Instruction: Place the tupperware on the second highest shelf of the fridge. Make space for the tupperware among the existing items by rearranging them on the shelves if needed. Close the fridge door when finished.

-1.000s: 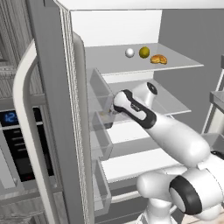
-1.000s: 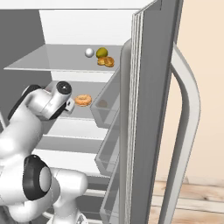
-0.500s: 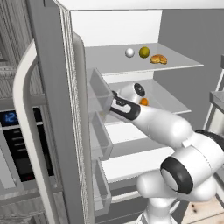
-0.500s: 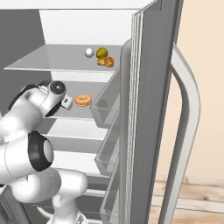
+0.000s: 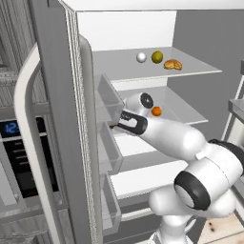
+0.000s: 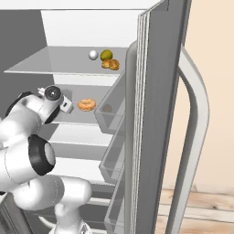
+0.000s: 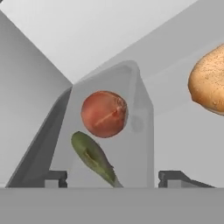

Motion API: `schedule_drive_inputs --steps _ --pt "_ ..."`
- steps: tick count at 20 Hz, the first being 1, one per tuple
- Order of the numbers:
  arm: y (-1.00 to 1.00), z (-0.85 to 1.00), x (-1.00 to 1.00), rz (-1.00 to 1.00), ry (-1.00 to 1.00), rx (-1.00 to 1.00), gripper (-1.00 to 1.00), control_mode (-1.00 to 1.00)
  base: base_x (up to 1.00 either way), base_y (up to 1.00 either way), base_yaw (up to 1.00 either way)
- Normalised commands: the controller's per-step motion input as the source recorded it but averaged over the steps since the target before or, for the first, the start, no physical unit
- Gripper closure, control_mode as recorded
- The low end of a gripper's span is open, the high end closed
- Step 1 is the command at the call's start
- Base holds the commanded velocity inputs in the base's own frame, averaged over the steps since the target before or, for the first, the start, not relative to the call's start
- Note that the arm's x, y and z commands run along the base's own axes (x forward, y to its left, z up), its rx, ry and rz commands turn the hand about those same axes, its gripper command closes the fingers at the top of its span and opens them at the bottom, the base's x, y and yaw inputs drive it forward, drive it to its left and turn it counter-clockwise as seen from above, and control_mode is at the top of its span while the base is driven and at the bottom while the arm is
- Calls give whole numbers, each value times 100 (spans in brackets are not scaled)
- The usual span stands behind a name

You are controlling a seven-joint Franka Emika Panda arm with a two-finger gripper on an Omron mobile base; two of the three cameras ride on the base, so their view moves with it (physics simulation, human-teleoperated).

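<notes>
One tupperware (image 7: pixel 109 140) rests on the second highest shelf (image 5: pixel 183 107), beside one bagel ring (image 7: pixel 209 81) at right; it looks light, rigid and smooth, best taken by its long side walls. The gripper (image 7: pixel 113 178) has its fingers spread either side of the tub, gripping nothing. Above sit one white ball (image 5: pixel 141 57), one green fruit (image 5: pixel 157 57), one pastry (image 5: pixel 172 65).

Ball (image 5: pixel 141 57), fruit (image 5: pixel 157 56), pastry (image 5: pixel 172 65) on top shelf (image 5: pixel 200 71); bagel (image 6: pixel 86 104), tupperware (image 7: pixel 109 131) on second highest shelf (image 6: pixel 77 119).
</notes>
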Motion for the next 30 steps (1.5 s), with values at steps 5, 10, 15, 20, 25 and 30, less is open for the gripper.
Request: schedule_drive_inputs --steps 5,10,15,20,25,30 --pt "-6 50 -86 0 -15 0 -100 -100 0 0 0" --pt "-64 73 -79 -6 0 3 -100 -100 0 0 0" --pt "-44 85 -57 0 24 -30 -100 -100 0 0 0" --pt "-23 47 -63 0 32 -46 -100 -100 0 0 0" --pt "-15 -18 -80 0 11 -38 -100 -100 0 0 0" --pt "-46 -12 -54 0 0 -6 -100 -100 0 0 0"
